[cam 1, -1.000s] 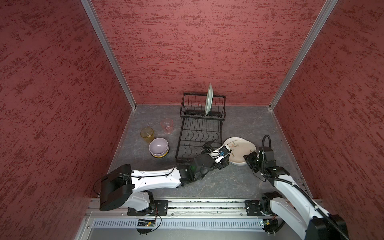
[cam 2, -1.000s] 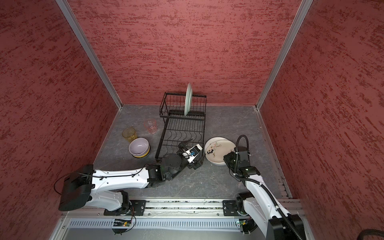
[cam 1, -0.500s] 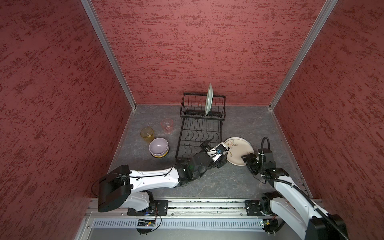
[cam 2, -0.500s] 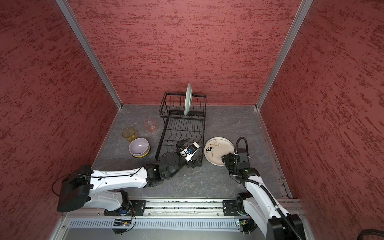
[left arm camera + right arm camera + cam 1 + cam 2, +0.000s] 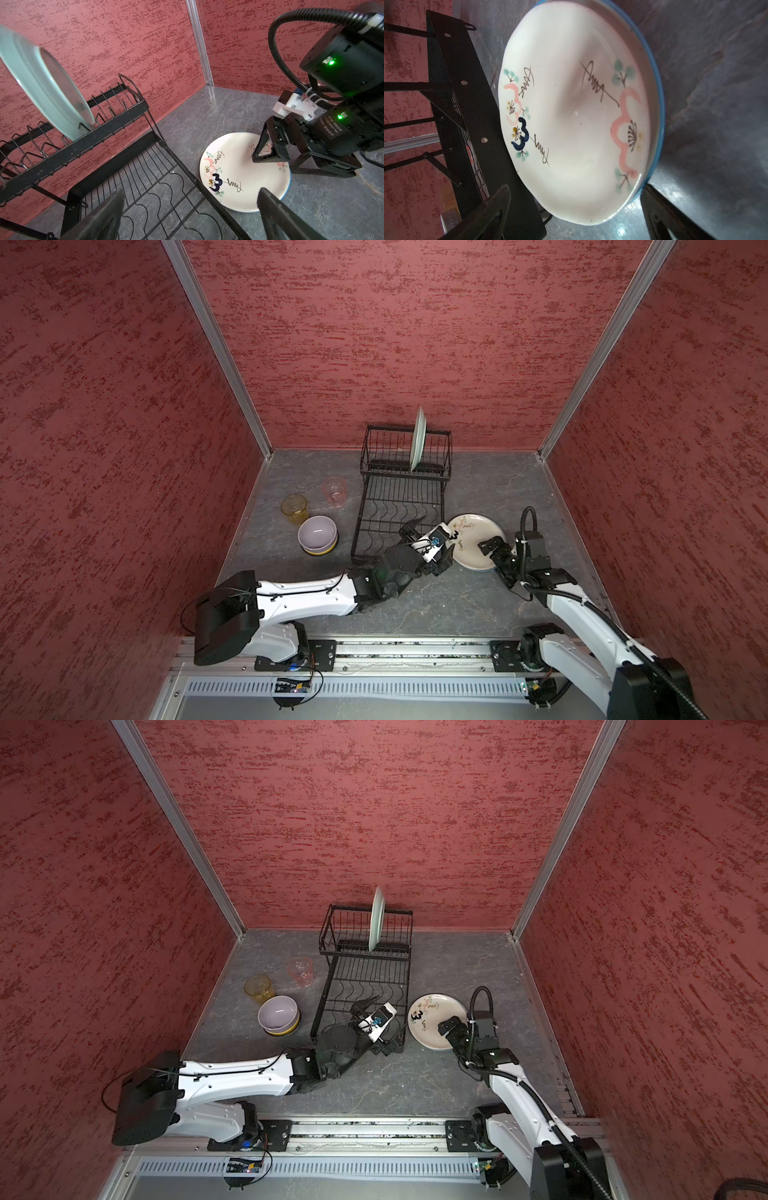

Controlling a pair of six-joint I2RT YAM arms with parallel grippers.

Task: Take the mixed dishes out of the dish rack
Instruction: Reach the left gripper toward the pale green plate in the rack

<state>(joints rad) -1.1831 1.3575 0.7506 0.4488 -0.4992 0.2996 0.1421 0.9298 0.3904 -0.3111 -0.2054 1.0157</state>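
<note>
Left arm reaches across the middle, its left gripper (image 5: 412,527) gaping wide; right arm folds inward, right gripper (image 5: 489,545) likewise spread, seemingly tilted downward.

Lower tier (image 5: 395,499) bare; back tier (image 5: 382,445) — plate (image 5: 417,441) blocks

The flat plate (image 5: 571,124) at three o'clock of the black rack (image 5: 405,477) was white with pink, navy and green flowers and a blue rim. The upright plate (image 5: 417,439) was pale green.

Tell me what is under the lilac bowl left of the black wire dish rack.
The lilac ceramic bowl sits nested in a yellow bowl; only the yellow bowl's rim shows. Anything else in the stack is covered.
</note>
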